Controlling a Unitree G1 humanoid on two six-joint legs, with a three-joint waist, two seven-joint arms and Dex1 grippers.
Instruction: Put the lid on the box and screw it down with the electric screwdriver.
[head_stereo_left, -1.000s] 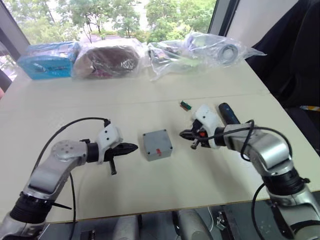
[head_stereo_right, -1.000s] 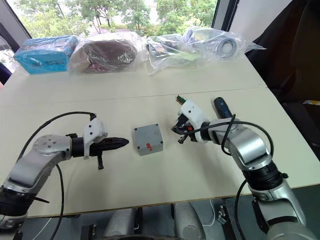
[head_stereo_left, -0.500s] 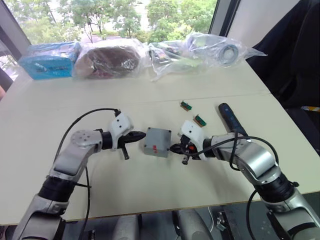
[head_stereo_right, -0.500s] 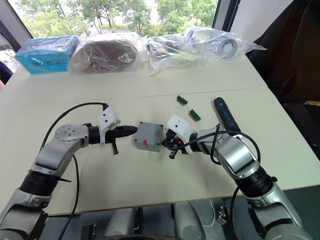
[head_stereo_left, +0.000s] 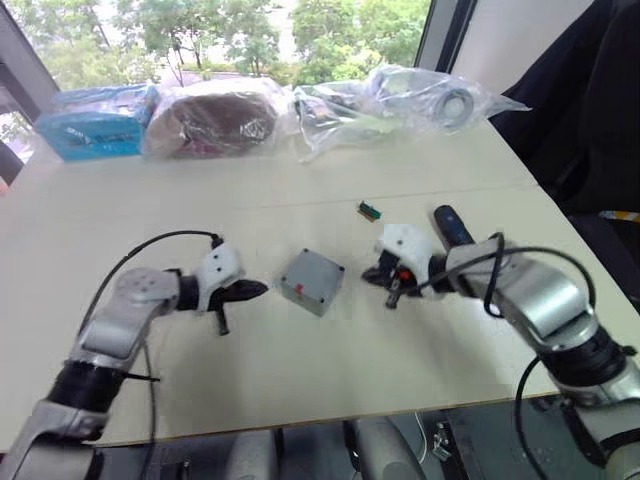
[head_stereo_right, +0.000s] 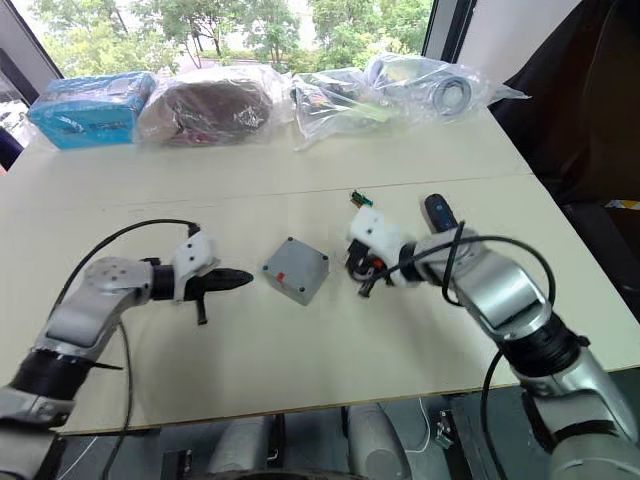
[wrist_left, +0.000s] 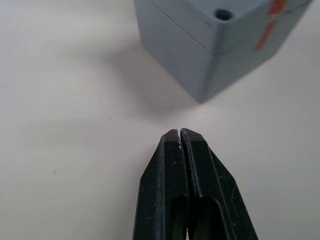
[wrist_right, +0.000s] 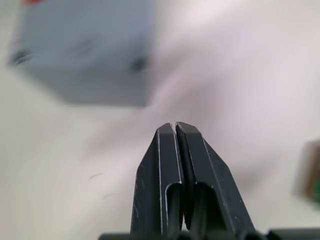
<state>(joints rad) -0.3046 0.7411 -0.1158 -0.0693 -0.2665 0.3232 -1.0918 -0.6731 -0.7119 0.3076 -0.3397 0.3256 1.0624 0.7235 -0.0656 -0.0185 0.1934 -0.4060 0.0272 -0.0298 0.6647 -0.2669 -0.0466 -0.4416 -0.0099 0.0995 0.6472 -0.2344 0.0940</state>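
Pale table (head_stereo_left: 300, 370): your box (head_stereo_left: 312, 281) sits mid-frame, lid (wrist_left: 235, 20) on; left gripper (head_stereo_left: 258, 289) and right gripper (head_stereo_left: 372, 273) flank it, both pressed together, touching nothing.

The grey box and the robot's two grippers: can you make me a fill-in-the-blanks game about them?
1. The box sits on the table between the two ____.
2. The left gripper has its fingers ____.
3. The sticker on the grey box is ____.
4. The electric screwdriver lies on the robot's ____ side.

Missing words: grippers; shut; red; right
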